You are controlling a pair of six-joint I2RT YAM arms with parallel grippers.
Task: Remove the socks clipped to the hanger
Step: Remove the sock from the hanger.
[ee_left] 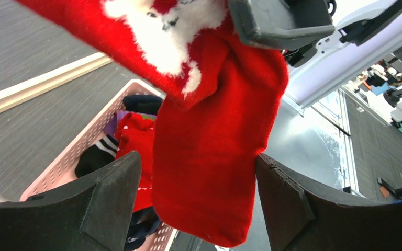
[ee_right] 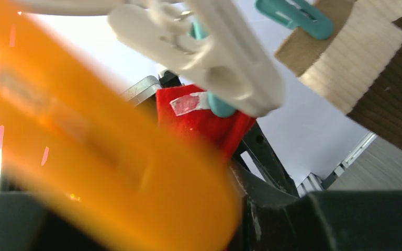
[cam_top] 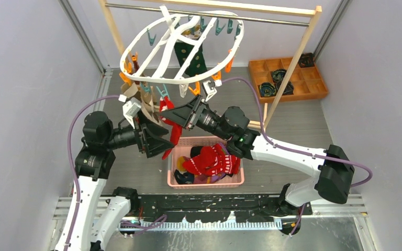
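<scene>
Left wrist view: the left end effector (ee_left: 196, 162) stands apart, a red sock (ee_left: 214, 94) hanging untouched between its fingers, top cut off. A blurred orange clip (ee_right: 84, 157) hides the right end effector (cam_top: 182, 113), so I cannot tell its state; the hanger (cam_top: 167, 80) is above both.

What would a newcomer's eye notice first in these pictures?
A bright red sock hangs between the open jaws of the left gripper, filling the left wrist view. In the top view, the big white oval hanger hangs tilted above it, and a pink basket of socks sits below.
</scene>
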